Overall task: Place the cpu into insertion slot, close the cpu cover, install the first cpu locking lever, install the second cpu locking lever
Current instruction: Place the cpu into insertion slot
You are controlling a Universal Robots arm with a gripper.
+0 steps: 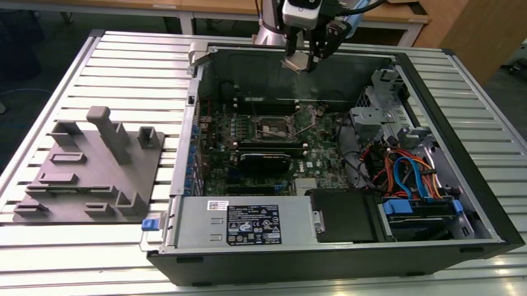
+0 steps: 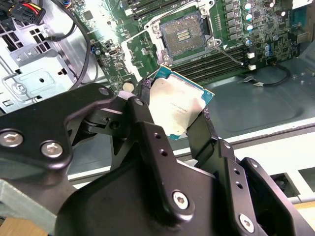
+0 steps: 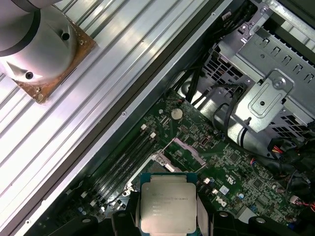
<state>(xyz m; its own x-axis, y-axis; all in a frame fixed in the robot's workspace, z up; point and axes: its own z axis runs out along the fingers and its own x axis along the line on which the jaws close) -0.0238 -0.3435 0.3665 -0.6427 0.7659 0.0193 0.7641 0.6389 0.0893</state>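
My gripper [image 1: 298, 63] hangs above the back wall of the open computer case [image 1: 485, 203], shut on the cpu [image 1: 295, 64]. In both wrist views the cpu [image 2: 179, 98] [image 3: 167, 196] is a flat square chip with a dull silvery top and a green edge, clamped between the black fingers [image 2: 197, 132]. The insertion slot [image 1: 274, 128] [image 2: 184, 33] [image 3: 183, 150] lies well below the chip on the green board, its dark centre bare. A thin metal lever [image 2: 229, 53] sticks out beside its silver rim. The cpu cover stands open.
Long black memory slots [image 2: 216, 61] run beside the socket. A silver drive cage [image 1: 379, 117] and coloured cables [image 1: 411, 172] fill the case on the exterior view's right, and a labelled power supply [image 1: 239, 222] sits at its front. A grey fixture plate [image 1: 91, 166] lies on the slatted table.
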